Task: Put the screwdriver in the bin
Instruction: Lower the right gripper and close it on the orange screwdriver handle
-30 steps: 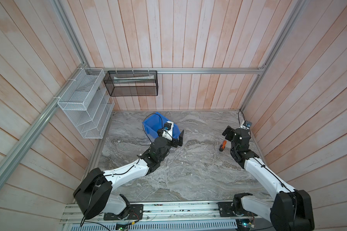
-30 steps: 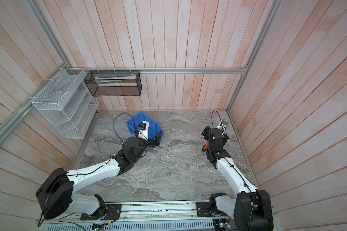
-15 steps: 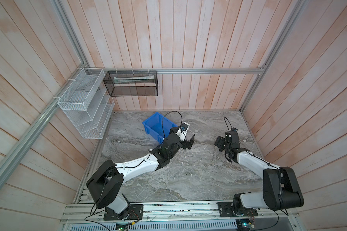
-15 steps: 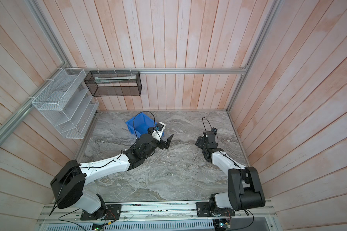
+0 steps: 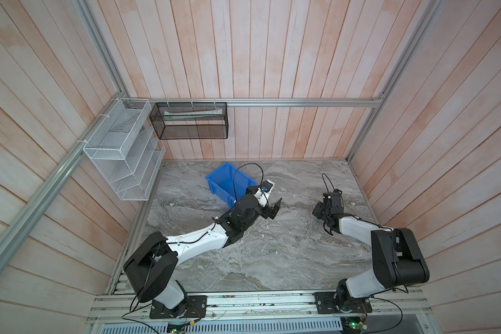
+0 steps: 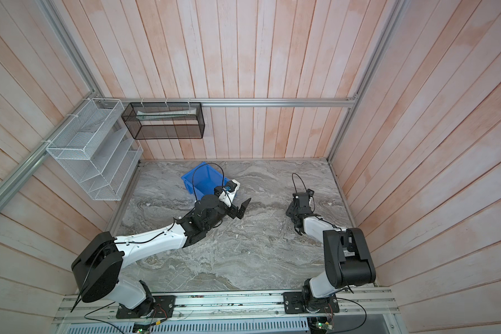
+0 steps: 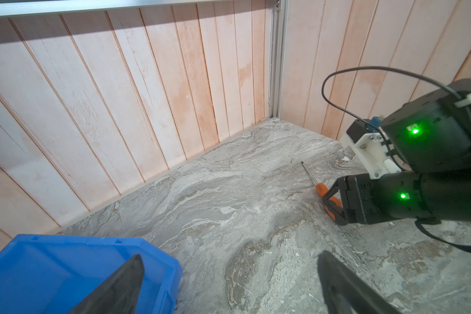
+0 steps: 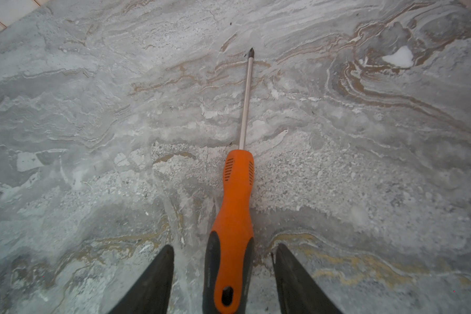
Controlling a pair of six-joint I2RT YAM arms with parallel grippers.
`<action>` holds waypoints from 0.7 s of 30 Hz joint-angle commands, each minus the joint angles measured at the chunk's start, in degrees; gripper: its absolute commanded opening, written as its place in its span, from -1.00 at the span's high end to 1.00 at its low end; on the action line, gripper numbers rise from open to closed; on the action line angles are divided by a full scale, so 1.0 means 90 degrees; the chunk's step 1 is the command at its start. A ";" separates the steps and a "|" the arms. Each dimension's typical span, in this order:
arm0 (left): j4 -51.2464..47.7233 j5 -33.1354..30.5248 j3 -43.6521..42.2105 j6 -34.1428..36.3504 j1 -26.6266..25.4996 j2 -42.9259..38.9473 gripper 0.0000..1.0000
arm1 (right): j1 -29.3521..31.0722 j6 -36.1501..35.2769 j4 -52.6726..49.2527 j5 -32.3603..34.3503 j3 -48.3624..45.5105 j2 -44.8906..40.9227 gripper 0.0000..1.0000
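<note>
The right gripper, now lowered over the screwdriver, is closing on its handle but not clenched yet, so carrying it to the bin is still ahead.

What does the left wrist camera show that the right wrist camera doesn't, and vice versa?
Only the left wrist view: the blue bin and the right arm from outside. Only the right wrist view: the cross tip of the screwdriver and gaps beside its handle. Both: the screwdriver lying on the marble tabletop, right jaws straddling its handle.
</note>
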 commanded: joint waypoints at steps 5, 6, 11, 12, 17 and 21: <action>0.0132 0.0261 -0.0131 -0.0047 0.0121 -0.0200 -1.00 | -0.0333 0.0300 0.0469 -0.0539 -0.0200 0.0360 -0.08; 0.0144 0.0279 -0.0143 -0.0066 0.0140 -0.0208 -1.00 | -0.0351 0.0331 0.0529 -0.0625 -0.0215 0.0385 -0.02; 0.0172 0.0385 -0.0192 -0.0181 0.0237 -0.0249 -1.00 | -0.0356 0.0390 0.0621 -0.0849 -0.0189 0.0556 0.14; 0.0183 0.0413 -0.0209 -0.0203 0.0262 -0.0264 -1.00 | -0.0356 0.0400 0.0643 -0.0870 -0.0197 0.0565 0.15; 0.0241 0.0474 -0.0274 -0.0280 0.0326 -0.0304 -1.00 | -0.0358 0.0386 0.0764 -0.0920 -0.0258 0.0556 0.21; 0.0236 0.0544 -0.0285 -0.0326 0.0375 -0.0313 -1.00 | -0.0364 0.0356 0.0805 -0.1029 -0.0246 0.0636 0.43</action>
